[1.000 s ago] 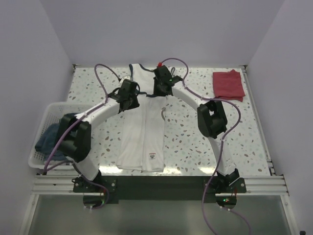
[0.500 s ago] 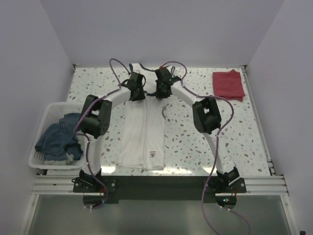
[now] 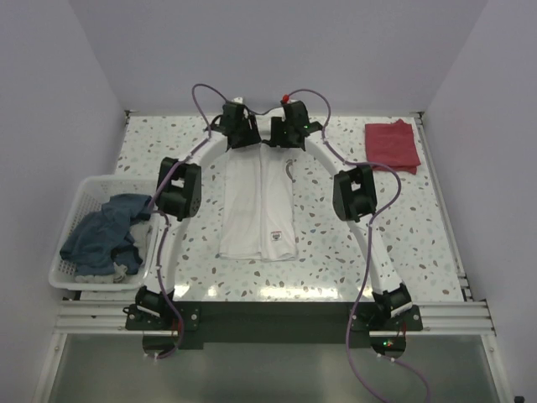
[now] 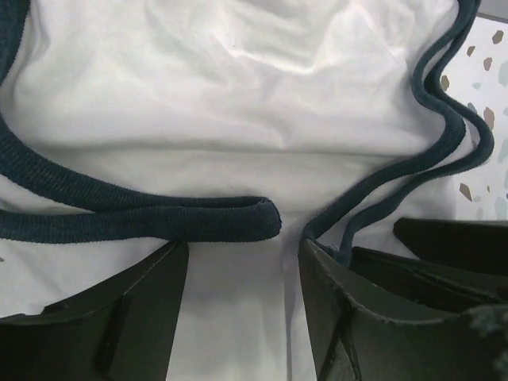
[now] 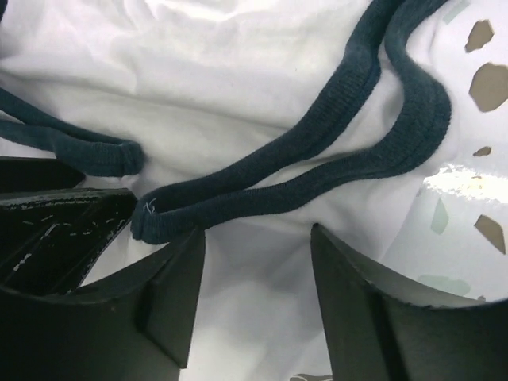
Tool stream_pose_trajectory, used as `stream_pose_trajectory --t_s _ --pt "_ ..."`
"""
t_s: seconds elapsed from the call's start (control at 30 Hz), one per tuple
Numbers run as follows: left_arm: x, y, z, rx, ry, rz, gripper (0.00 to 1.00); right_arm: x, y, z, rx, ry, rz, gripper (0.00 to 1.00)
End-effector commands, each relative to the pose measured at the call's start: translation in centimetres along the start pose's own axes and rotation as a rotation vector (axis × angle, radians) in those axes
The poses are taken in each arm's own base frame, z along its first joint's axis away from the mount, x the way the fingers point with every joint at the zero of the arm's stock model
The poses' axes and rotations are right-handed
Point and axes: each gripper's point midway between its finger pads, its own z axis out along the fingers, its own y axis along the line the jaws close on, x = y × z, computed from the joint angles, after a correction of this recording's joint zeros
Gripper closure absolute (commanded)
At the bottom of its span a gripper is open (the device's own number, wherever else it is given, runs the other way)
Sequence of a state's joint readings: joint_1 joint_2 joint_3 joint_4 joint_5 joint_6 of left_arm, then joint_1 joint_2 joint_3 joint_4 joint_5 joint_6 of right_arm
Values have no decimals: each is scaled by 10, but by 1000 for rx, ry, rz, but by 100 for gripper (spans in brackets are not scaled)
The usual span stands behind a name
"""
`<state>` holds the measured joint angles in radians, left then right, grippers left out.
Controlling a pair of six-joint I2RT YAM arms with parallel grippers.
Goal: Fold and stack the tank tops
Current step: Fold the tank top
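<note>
- The white top (image 3: 256, 210) lies lengthwise down the middle of the bench (image 3: 377, 243), already narrowed into a long strip. Its strap end is at the far edge and its hem is short of the near edge.
- The left gripper (image 4: 242, 317) and right gripper (image 5: 254, 317) sit side by side over the straps. On both, the jaws stand apart with white cloth showing in the gap. I can't tell whether the tips press on it.
- The navy trim (image 4: 143, 222) loops loosely just ahead of both sets of fingers. If they close on the trim alone, or on one layer only, I'd expect the strip to fall open as it lifts.
- A strap loop could also catch a fingertip and trail after it on release.
- The two grippers are very close together, so any inward drift risks a knock. If one lifts higher than the other, the next fold would land crooked.
- The red top (image 3: 392, 145) lies folded in the far right corner, well apart from the white one, so stacking means a carry across.
- The purple cables (image 3: 201, 92) arch over both wrists at the far edge and might drag on the cloth.
- A white basket (image 3: 57, 273) holding blue cloth (image 3: 101, 239) stands at the left edge, near the left arm's elbow, which could brush it.
</note>
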<state>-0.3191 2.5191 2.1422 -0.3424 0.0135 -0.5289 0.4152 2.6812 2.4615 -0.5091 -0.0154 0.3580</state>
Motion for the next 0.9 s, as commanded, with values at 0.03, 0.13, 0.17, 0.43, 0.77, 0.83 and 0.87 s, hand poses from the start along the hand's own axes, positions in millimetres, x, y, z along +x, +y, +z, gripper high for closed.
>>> stream_pose_trajectory --t_s 0.03,0.13,0.17,0.43,0.77,0.83,0.87 --pt "-48 -12 -19 128 -101 8 31 -33 5 -11 -36 -101 -77 33" --pt "-84 -28 -57 179 -207 21 27 -76 19 -45 -63 -204 -76 28" --pt "-87 -30 -66 187 -224 22 26 -89 24 -58 -70 -237 -70 27" --pt "-98 -40 -208 197 -350 -61 27 -99 31 -168 -39 -252 26 21" --pt "155 53 -290 -51 -57 -187 41 130 12 -274 47 -4 121 26" --pt "189 69 -304 -50 -33 -200 42 172 3 -284 39 37 133 27" --pt "198 72 -307 -40 -25 -213 42 186 11 -287 3 60 153 28"
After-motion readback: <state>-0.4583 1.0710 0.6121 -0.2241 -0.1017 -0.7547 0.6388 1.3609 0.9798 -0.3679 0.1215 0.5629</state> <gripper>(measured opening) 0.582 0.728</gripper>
